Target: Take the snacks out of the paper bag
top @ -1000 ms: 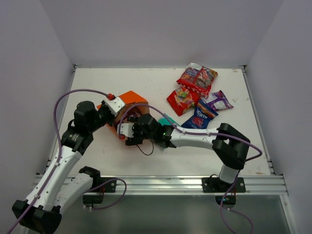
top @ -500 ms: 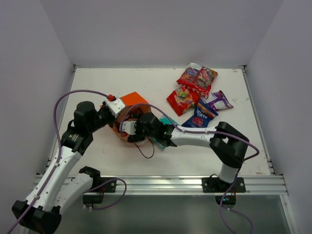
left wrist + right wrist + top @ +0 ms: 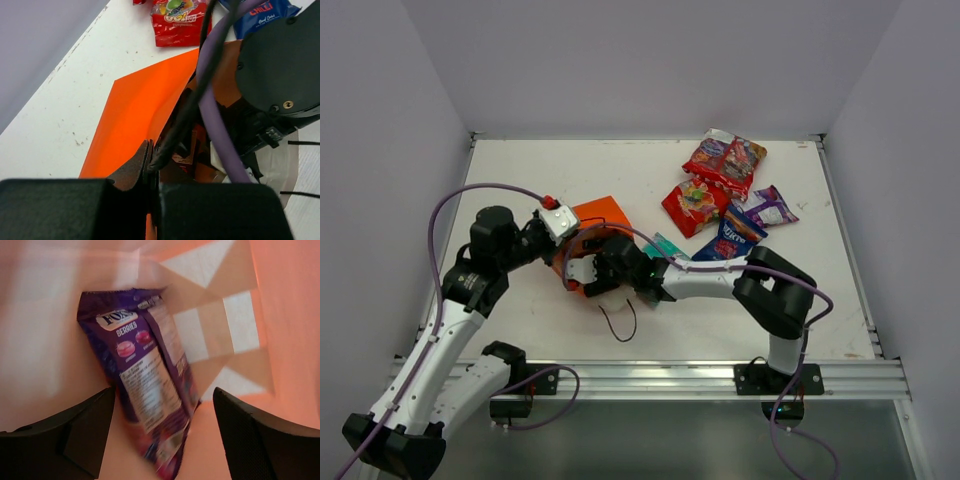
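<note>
Near left on the worktop (image 3: 520,170): orange paper bag (image 3: 603,213), rim pinched in clenched left jaws. Inside it, right jaws spread wide, released, flanking a purple berry snack (image 3: 150,390). Farther right, loose snacks (image 3: 694,203), red, blue, purple.

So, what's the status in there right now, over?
Left jaws shut on paper bag rim. Right jaws open inside bag, straddling purple packet. Other snacks already out. Nothing blocking.
</note>
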